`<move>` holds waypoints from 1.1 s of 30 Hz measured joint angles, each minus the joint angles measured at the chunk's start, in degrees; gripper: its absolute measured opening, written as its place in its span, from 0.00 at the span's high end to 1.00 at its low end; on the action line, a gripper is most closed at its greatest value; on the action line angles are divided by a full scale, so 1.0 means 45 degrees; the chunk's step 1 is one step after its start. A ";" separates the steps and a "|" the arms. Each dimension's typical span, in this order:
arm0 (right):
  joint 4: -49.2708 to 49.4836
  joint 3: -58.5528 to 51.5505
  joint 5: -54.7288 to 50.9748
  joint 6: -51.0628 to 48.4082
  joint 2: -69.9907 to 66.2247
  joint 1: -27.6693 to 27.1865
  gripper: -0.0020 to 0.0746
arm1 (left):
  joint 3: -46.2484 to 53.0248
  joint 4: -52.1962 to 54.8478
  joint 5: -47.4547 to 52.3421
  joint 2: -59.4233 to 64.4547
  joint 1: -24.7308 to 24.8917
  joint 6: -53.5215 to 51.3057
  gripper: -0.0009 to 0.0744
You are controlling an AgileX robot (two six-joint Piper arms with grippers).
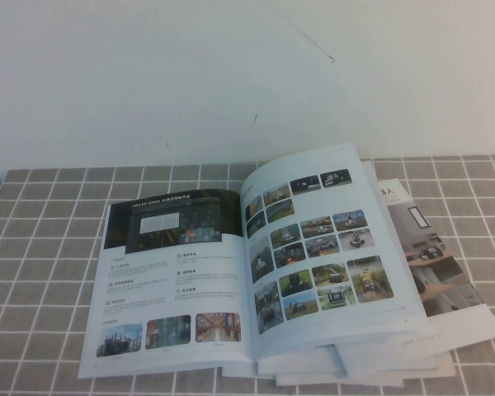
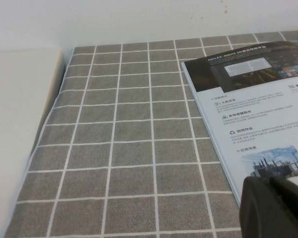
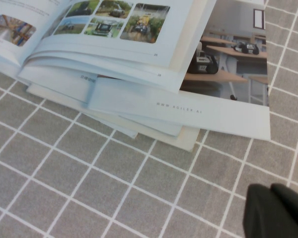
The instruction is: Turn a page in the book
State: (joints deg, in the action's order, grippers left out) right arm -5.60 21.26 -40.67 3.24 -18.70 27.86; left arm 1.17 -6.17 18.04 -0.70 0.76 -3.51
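The book [image 1: 313, 247] lies open on top of a stack of similar booklets. The page [image 1: 173, 280] lies flat as its left leaf, showing a dark screenshot banner, icons and three photos; it also shows in the left wrist view [image 2: 258, 119]. The right leaf [image 1: 318, 256] is a grid of small colour photos, also seen in the right wrist view [image 3: 114, 20]. Neither gripper shows in the high view. My left gripper [image 2: 272, 182] hovers shut and empty in front of the page's near outer corner. My right gripper [image 3: 269, 188] is shut and empty above the cloth, near the stack's near right corner.
Booklets with room photos [image 1: 445, 272] stick out from under the book at the right and front [image 3: 228, 74]. A grey checked cloth [image 1: 41, 247] covers the table. A white ledge [image 2: 20, 124] borders the cloth's left edge. A white wall stands behind.
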 joint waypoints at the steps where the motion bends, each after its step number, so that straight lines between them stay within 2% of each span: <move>1: 0.0000 0.0000 0.0000 0.0000 0.0000 0.0000 0.98 | -0.0022 0.0000 0.0000 0.0000 0.0000 0.0000 0.99; 14: -0.0408 -0.0129 0.0199 -0.0311 0.0300 -0.0131 0.98 | -0.0020 0.0000 0.0023 0.0000 0.0000 0.0000 0.99; 21: -0.0833 -0.1696 0.1861 -0.1107 0.2304 -0.2837 0.98 | -0.0020 0.0000 0.0041 0.0000 0.0000 0.0000 0.99; 27: -0.0035 -0.4179 0.3644 -0.1137 0.4239 -0.5108 0.98 | -0.0020 0.0000 0.0041 0.0000 0.0000 0.0000 0.99; 30: 0.0255 -0.4900 0.4309 -0.1229 0.4301 -0.5901 0.98 | -0.0020 0.0000 0.0041 0.0000 0.0000 0.0000 0.99; 33: 0.0323 -0.4926 0.4361 -0.1573 0.4301 -0.6139 0.98 | -0.0020 0.0000 0.0049 0.0000 0.0000 0.0000 0.99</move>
State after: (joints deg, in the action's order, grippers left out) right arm -4.15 -0.91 -21.05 -3.83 0.66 0.23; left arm 1.08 -6.17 18.26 -0.70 0.76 -3.51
